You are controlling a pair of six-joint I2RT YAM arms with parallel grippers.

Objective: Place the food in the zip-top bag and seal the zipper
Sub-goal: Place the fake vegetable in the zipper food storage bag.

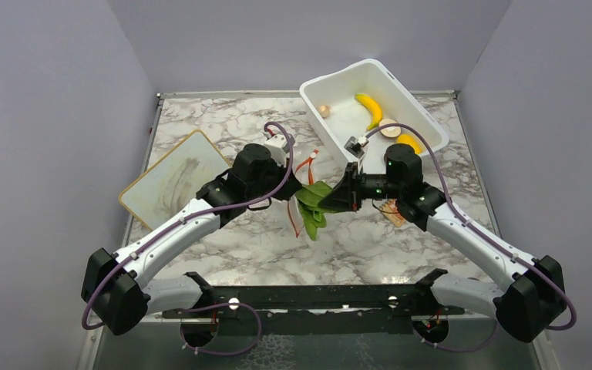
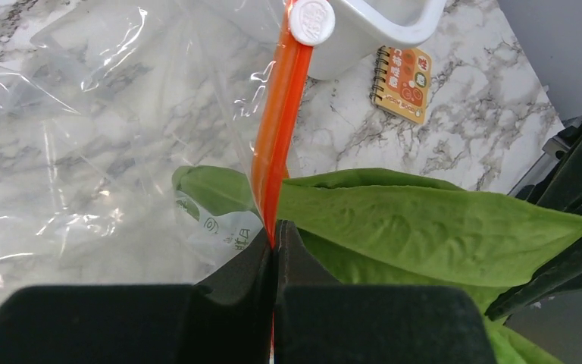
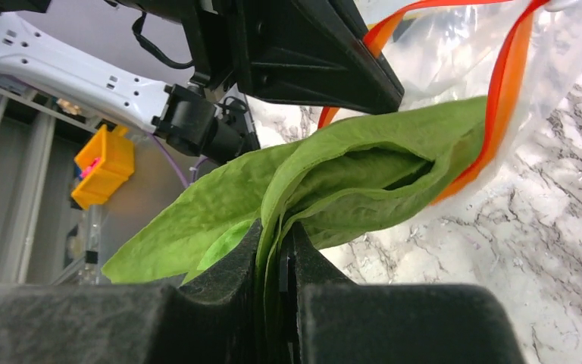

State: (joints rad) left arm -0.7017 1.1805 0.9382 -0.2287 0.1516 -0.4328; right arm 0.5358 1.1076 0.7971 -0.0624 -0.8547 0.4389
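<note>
The left pincer [image 2: 275, 235] is clenching the orange zipper [image 2: 276, 136] of the clear bag [image 2: 83, 152]. It is holding one lip of the mouth up off the bench [image 1: 223, 131]. The strip is running straight ahead of its tips to a white slider [image 2: 311, 20] at the far end.

The right pincer [image 3: 276, 235] is grasping the leafy green [image 3: 364, 167] near its stem end, jaws closed on the folded blades. The leaf's long axis is slanting across this pincer's tips, toward the bag. Its far tip is sitting between the two orange strips of the mouth. In the left wrist view the leaf is crossing just beyond the left tips from the right, and a bit of green is showing through the plastic on the left of the strip. So the tip looks to be already inside. The coming push should be running along that axis, deeper into the bag. The right arm is the one to drive it.

Both arms are reaching inward and meeting nose to nose over the middle of the bench, forearms low.

The banana [image 1: 370, 108], yellow fruit [image 1: 410, 142] and beige pieces [image 1: 324, 110] are lying in the white tub [image 1: 331, 81], beyond the right pincer. A small notebook [image 2: 403, 83] is lying near the tub.
</note>
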